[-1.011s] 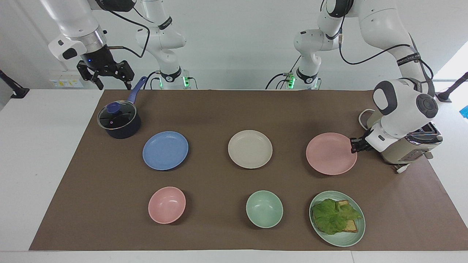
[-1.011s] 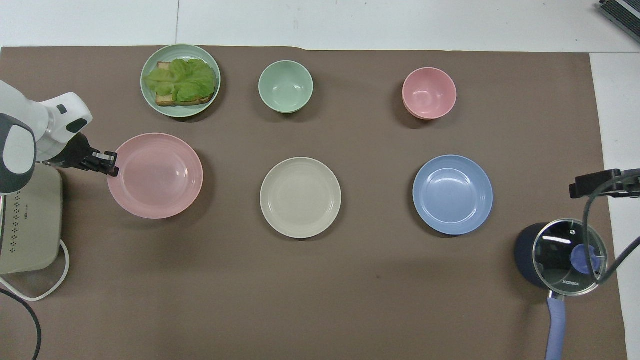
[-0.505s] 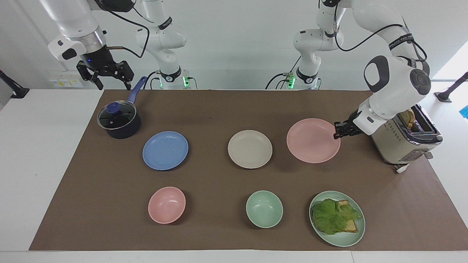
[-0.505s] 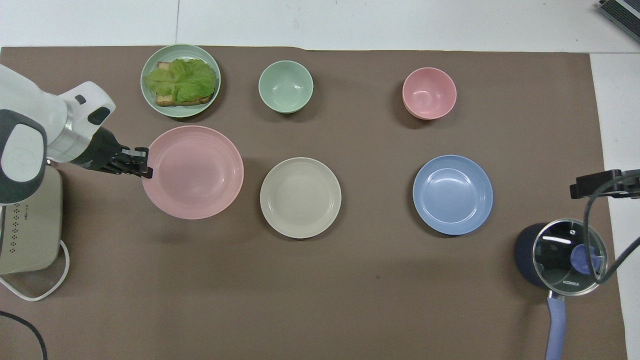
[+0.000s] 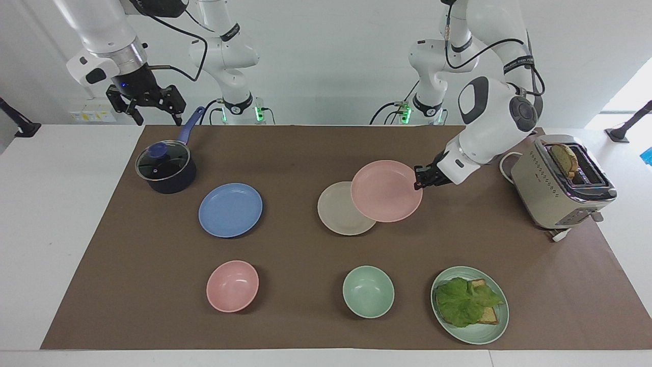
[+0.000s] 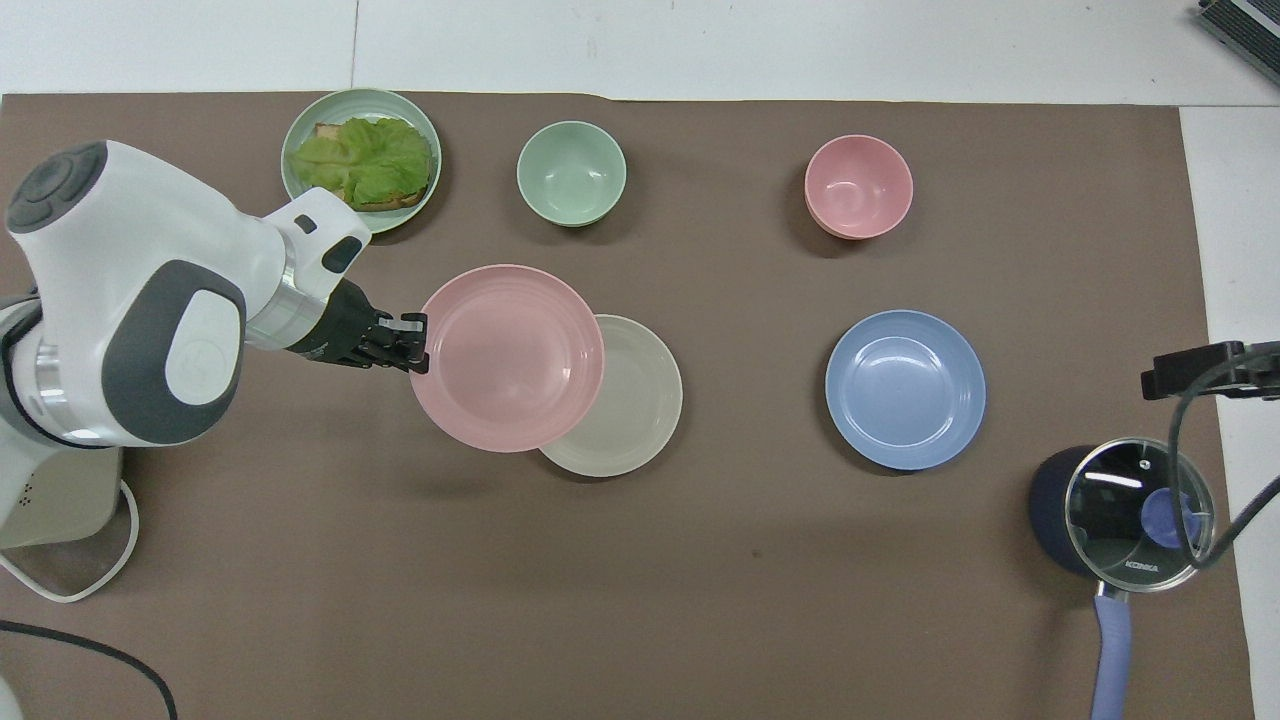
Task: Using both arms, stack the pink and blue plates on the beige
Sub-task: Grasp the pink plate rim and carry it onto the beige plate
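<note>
My left gripper [image 5: 418, 179] [image 6: 418, 344] is shut on the rim of the pink plate [image 5: 386, 198] [image 6: 507, 356] and holds it in the air, partly over the beige plate [image 5: 339, 209] [image 6: 632, 400], which lies on the brown mat at the table's middle. The blue plate [image 5: 230, 209] [image 6: 905, 388] lies flat on the mat toward the right arm's end. My right gripper [image 5: 151, 105] hangs open in the air above the table's edge by the dark pot, holding nothing; the overhead view shows only a black part of it at the frame's edge.
A lidded dark pot [image 5: 166, 168] with a blue handle stands beside the blue plate, nearer the robots. A toaster [image 5: 561, 181] stands at the left arm's end. Farther out lie a pink bowl [image 5: 232, 285], a green bowl [image 5: 368, 291] and a green plate [image 5: 493, 326] with lettuce on toast.
My left arm has lifted the pink plate off the mat and carried it from beside the toaster toward the table's middle, until it overlaps the beige plate. The right arm has barely moved.
</note>
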`<action>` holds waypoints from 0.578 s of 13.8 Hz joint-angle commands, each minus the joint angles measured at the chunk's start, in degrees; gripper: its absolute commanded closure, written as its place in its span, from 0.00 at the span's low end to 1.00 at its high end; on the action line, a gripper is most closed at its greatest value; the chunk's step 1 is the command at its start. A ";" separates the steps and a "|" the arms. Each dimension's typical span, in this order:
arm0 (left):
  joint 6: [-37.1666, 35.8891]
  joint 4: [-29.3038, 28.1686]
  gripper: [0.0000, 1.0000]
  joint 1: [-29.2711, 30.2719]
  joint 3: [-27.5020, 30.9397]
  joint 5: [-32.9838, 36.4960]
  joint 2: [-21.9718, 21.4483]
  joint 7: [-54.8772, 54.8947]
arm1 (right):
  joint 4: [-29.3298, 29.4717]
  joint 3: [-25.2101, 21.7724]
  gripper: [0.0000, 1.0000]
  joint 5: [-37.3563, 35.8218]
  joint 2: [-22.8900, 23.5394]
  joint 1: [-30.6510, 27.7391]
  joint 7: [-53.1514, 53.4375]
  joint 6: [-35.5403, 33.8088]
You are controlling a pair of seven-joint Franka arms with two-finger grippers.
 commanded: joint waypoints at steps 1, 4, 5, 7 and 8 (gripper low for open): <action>7.33 -6.02 1.00 -3.88 0.92 -1.61 -1.93 -1.84 | -1.44 0.12 0.00 0.44 -1.43 -0.57 -0.95 0.12; 12.78 -8.66 1.00 -7.48 0.92 -3.46 -1.14 -3.51 | -1.44 0.12 0.00 0.36 -1.43 -0.57 -0.95 0.12; 13.85 -8.84 1.00 -8.62 0.92 -3.46 -0.79 -4.56 | -1.44 0.12 0.00 0.36 -1.43 -0.57 -0.95 0.21; 15.34 -9.10 1.00 -9.77 0.92 -3.46 1.92 -4.75 | -1.44 0.12 0.00 0.36 -1.43 -0.48 -0.95 0.38; 17.00 -9.54 1.00 -10.91 1.00 -3.55 2.11 -5.18 | -1.44 0.12 0.00 0.36 -1.43 -0.48 -0.95 0.38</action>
